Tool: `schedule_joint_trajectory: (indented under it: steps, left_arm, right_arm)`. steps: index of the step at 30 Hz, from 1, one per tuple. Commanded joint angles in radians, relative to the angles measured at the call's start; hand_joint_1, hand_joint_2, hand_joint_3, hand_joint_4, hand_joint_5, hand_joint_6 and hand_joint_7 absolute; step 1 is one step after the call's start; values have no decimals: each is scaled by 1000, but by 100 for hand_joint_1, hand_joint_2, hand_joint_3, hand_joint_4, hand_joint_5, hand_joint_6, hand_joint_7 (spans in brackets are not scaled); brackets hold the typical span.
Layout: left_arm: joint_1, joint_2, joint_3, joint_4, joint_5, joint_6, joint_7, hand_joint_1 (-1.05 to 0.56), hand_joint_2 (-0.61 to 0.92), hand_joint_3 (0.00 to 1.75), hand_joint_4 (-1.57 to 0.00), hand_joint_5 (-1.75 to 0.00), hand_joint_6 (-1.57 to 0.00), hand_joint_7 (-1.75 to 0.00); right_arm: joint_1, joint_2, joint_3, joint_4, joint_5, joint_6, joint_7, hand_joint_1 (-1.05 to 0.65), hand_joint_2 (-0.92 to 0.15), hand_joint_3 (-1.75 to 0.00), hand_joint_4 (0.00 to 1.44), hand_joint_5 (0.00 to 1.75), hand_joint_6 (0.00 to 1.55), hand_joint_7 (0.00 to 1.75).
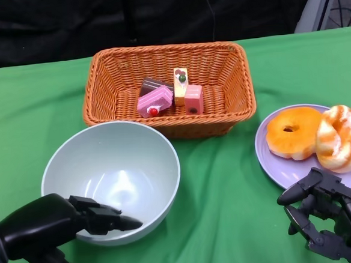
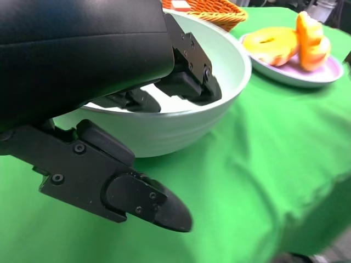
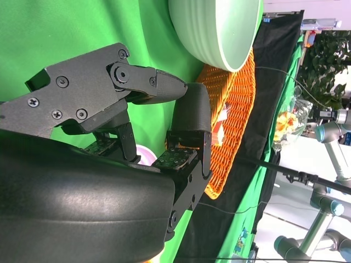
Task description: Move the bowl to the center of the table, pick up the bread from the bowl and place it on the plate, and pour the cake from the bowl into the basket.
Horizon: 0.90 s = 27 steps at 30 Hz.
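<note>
The pale green bowl [image 1: 112, 172] stands empty on the green cloth in front of the basket [image 1: 164, 49]. My left hand [image 1: 55, 224] has its fingers [image 2: 189, 82] hooked over the near rim, inside the bowl [image 2: 181, 126]; its thumb [image 2: 142, 200] hangs outside, apart from the wall. Several cake pieces [image 1: 170, 96] lie in the basket. A round bread [image 1: 293, 132] and a twisted bread [image 1: 340, 138] lie on the purple plate [image 1: 286, 169]. My right hand [image 1: 329, 211] hovers just in front of the plate, fingers closed and holding nothing.
The wicker basket [image 3: 236, 109] sits at the table's far middle, close behind the bowl [image 3: 219, 27]. Black backdrop hangs behind the table. Bare green cloth lies between bowl and plate [image 2: 307, 76] and along the front edge.
</note>
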Motion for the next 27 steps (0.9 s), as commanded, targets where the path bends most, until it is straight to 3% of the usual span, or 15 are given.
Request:
schedule_joint_trajectory:
  steps: [1, 3, 6, 10, 16, 19, 20, 23, 27]
  left_arm:
    - [90, 56, 39, -190, -480, 268, -430, -98, 92, 13, -20, 0, -25, 0]
    - [125, 61, 83, -292, -718, 437, -629, -103, 92, 9, -11, 0, -21, 0]
    - [146, 54, 148, -357, -837, 554, -730, -105, 92, 13, -7, 0, -18, -1]
    - [198, 1, 279, -429, -999, 724, -811, -105, 92, 20, -14, -4, -22, -2]
    - [269, -90, 453, -479, -1054, 909, -872, -99, 92, 21, -20, -7, -25, -3]
    - [330, -154, 540, -545, -1093, 1012, -818, -86, 92, 12, -30, -12, -32, -4]
    - [350, -177, 565, -570, -1089, 1030, -788, -62, 92, 9, -41, -18, -41, -8]
    - [405, -247, 620, -638, -1052, 1052, -691, -29, 92, 11, -57, -28, -55, -13]
    - [416, -281, 658, -669, -1017, 1086, -682, -23, 92, 12, -60, -31, -58, -13]
  right_arm:
    - [-4, -11, -9, 8, 1, -11, -7, -22, -74, -59, 65, 161, 65, 130]
    - [-6, -10, -8, 11, 2, -13, -7, -24, -74, -59, 65, 161, 65, 130]
    - [-4, -8, -6, 5, 12, -1, 0, -23, -74, -60, 65, 161, 64, 130]
    - [0, -7, -3, -8, 7, 14, -1, -22, -75, -59, 62, 162, 64, 130]
    - [4, -6, 0, -15, 9, 13, 2, -21, -75, -58, 62, 162, 63, 130]
    - [9, -6, 1, -24, 14, 19, 7, -19, -76, -58, 61, 162, 63, 130]
    - [10, -6, 1, -28, 15, 22, 8, -19, -76, -58, 61, 162, 63, 130]
    - [9, -6, 2, -28, 21, 20, 15, -18, -76, -57, 61, 161, 63, 131]
    - [9, -5, 1, -28, 22, 20, 17, -18, -76, -57, 62, 161, 62, 131]
